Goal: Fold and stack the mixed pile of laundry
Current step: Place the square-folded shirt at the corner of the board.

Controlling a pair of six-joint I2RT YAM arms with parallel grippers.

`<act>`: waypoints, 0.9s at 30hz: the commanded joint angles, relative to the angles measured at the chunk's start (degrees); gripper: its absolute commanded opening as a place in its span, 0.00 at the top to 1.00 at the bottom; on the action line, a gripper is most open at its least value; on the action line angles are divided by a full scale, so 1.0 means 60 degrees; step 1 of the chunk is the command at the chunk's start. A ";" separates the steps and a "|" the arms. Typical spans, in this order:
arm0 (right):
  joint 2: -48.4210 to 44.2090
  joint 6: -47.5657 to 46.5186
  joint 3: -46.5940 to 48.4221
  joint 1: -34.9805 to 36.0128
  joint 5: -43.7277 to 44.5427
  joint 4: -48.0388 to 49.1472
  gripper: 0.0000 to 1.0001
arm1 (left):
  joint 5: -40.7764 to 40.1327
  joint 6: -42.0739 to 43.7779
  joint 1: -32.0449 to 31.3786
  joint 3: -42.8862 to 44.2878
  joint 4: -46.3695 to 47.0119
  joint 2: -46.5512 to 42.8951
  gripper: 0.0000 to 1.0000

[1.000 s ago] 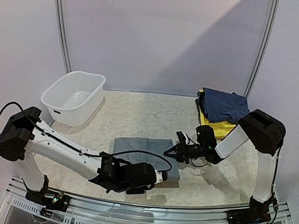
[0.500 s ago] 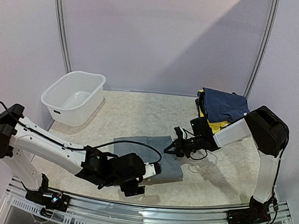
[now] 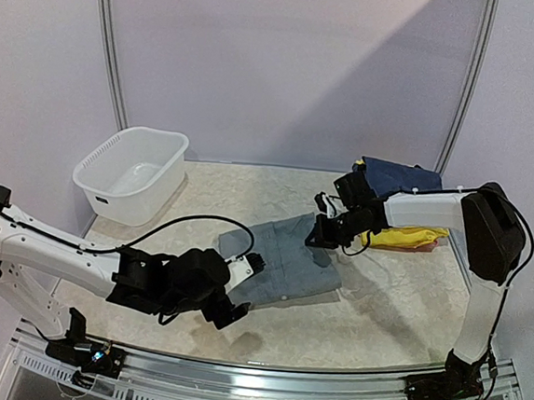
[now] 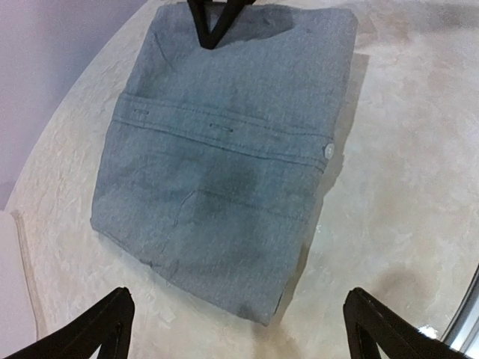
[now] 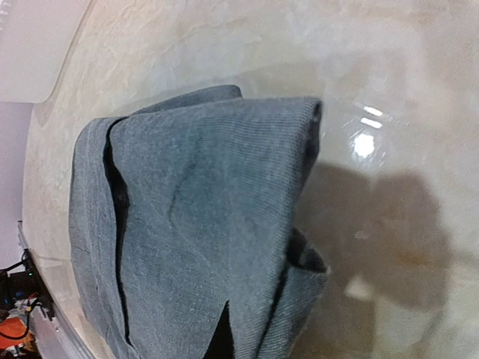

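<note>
My left end effector (image 3: 249, 266) has its two fingers spread as wide as they go, and it holds nothing. It hangs just above the near edge of the grey shirt (image 3: 285, 261). In my left wrist view the two black fingertips (image 4: 108, 323) stand at the bottom corners, with the folded cloth between and beyond them.

My right end effector (image 3: 324, 233) is closed, and it pinches the far edge of the grey shirt. In the right wrist view the cloth bunches up where my dark fingers (image 5: 223, 338) grip it, so this edge is lifted a little from the tabletop (image 3: 248, 198).

The shirt is folded into a thick rectangle and lies in the middle of the tabletop, between my two arms. It is turned at an angle. A small white button (image 4: 327, 149) shows at one side.

At the far right, behind my right arm, a navy garment (image 3: 400, 179) lies on top of a yellow garment (image 3: 404, 236). A white basin (image 3: 129, 175) stands at the far left, well apart from the shirt.
</note>
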 commanded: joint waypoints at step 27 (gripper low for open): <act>0.0307 -0.4174 0.4920 -0.0278 0.6763 -0.4667 1.00 | -0.0298 -0.1521 0.1299 -0.1338 0.0322 -0.1911 0.00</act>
